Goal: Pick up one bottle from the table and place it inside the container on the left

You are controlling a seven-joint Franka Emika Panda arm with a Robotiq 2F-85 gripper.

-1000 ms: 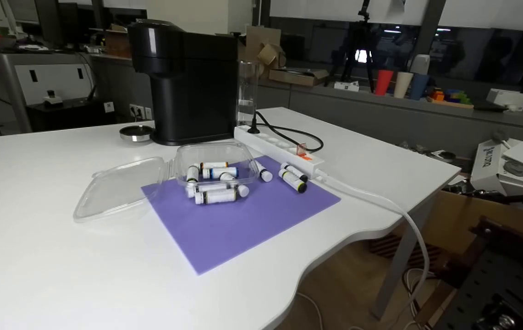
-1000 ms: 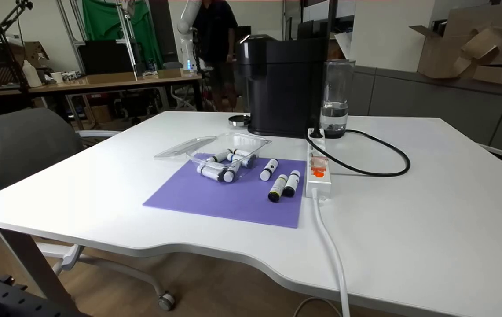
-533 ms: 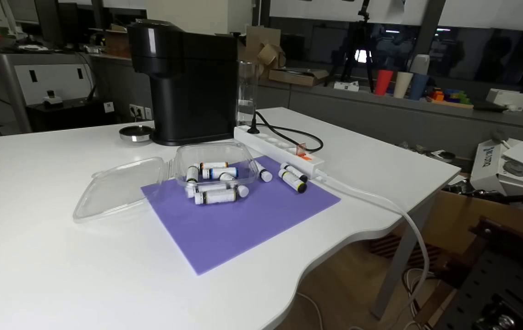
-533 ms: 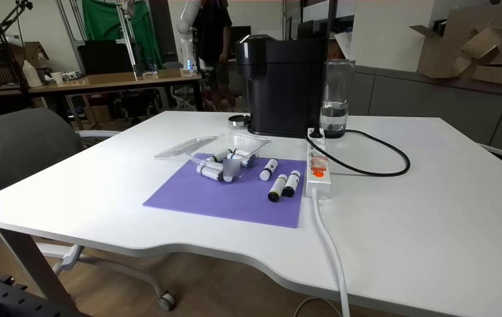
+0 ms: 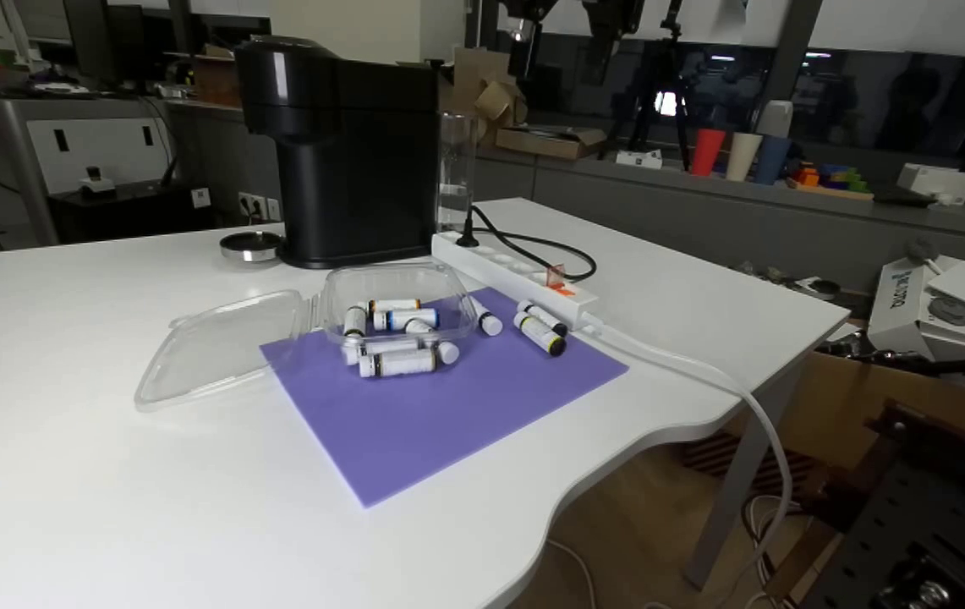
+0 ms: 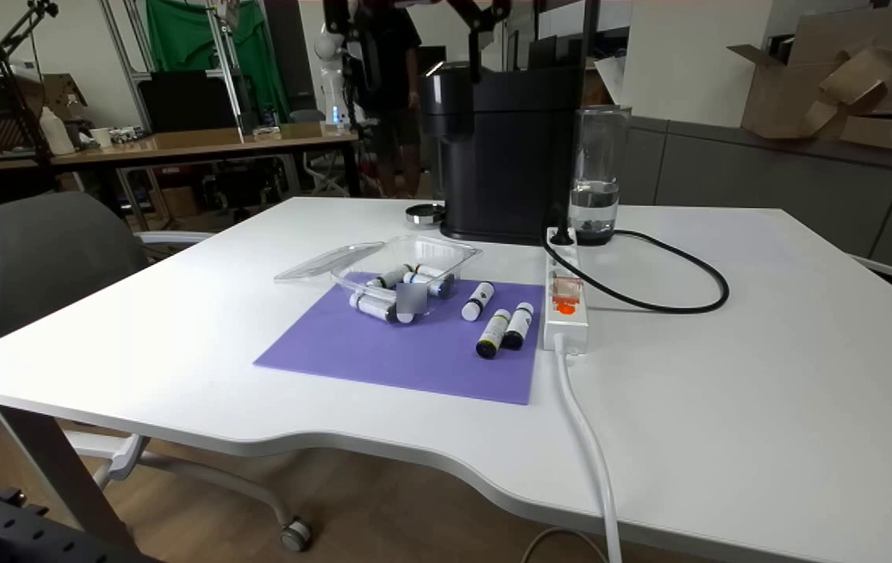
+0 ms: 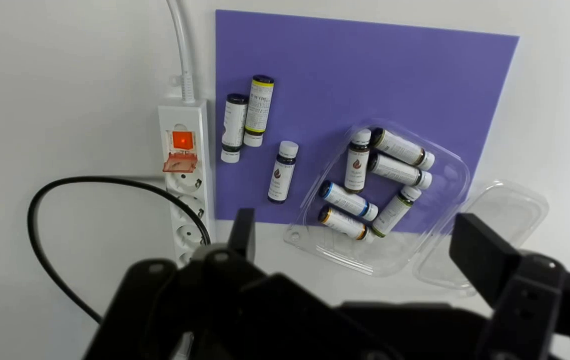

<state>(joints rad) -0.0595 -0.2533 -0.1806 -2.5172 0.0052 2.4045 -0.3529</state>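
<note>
My wrist view looks steeply down onto the worktop (image 7: 65, 65), past the tool (image 7: 357, 237) in its near foreground. In both exterior views I look obliquely down, from farther back, toward the black machine (image 5: 364, 161) on the far side; all three share the purple sheet (image 7: 354, 70) and clear container (image 7: 384, 252).

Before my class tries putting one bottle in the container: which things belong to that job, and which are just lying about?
For the job:
pincer
container
three bottles outside it, one needed
table

Just lying about:
mat
power strip
black cable
coffee machine
metal dish
chair
</note>
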